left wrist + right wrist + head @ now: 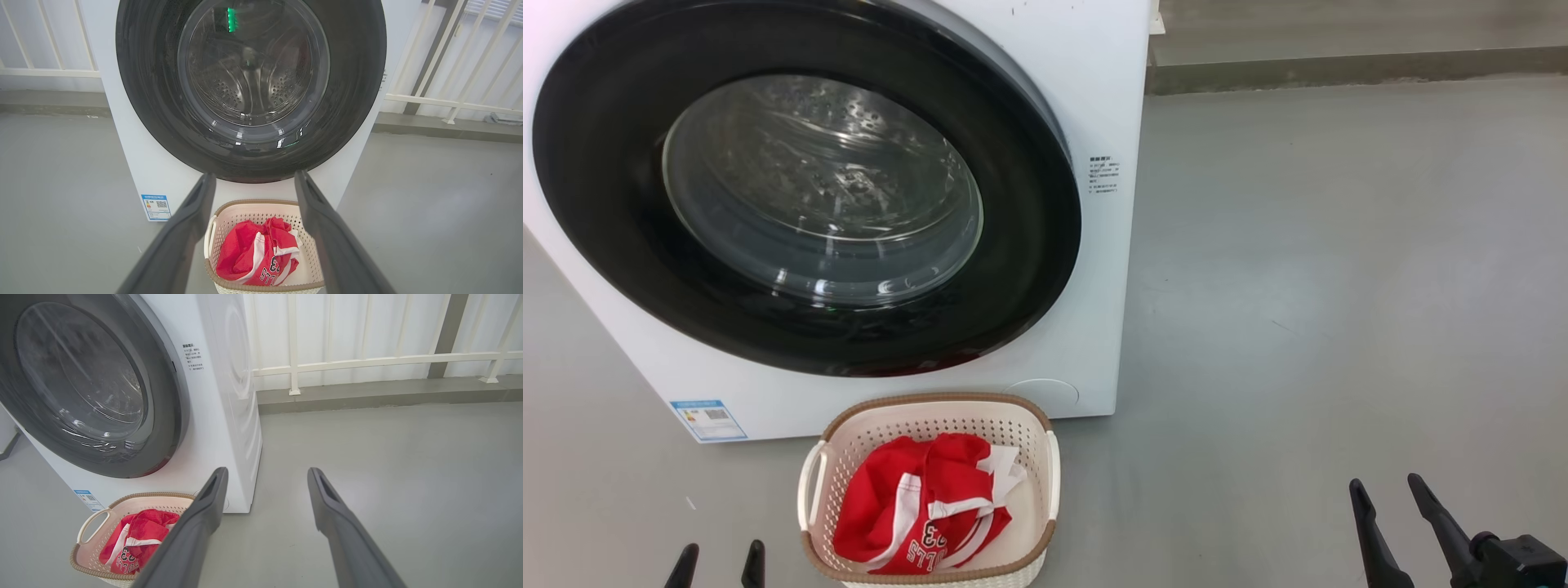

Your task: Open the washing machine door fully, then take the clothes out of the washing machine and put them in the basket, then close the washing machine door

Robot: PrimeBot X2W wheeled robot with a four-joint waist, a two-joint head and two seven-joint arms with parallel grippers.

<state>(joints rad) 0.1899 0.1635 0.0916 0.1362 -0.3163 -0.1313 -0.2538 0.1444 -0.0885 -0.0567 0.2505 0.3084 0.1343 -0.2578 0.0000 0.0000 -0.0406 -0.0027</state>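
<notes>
The door (821, 192) fills the upper left of the head view. It is a broad glossy black ring around a bulging clear glass bowl, and it lies flush against the front of the washer (1094, 98). Through the glass the perforated steel drum (249, 81) glints. The washer is a smooth white box with a block of small print (1103, 174) right of the door and a blue sticker (708, 420) at its lower left corner.

Just below the door, at bottom centre, the basket (931, 400) stands on the floor close to the washer's foot. It is cream plastic and rectangular with rounded corners, with holed walls, a brown woven-look rim and a loop handle on each side. The clothes (915, 506) lie crumpled inside it: red jersey fabric with white trim and black lettering edged in white.

The left gripper (723, 549) pokes up at the lower left with its two dark fingers spread apart, beside the basket. The right gripper (1384, 482) sits at the lower right with its fingers also parted, over bare floor.

The floor (1339, 286) is smooth matt grey. A low grey ledge (1339, 69) runs along the top, and a white railing (367, 359) stands on it.
</notes>
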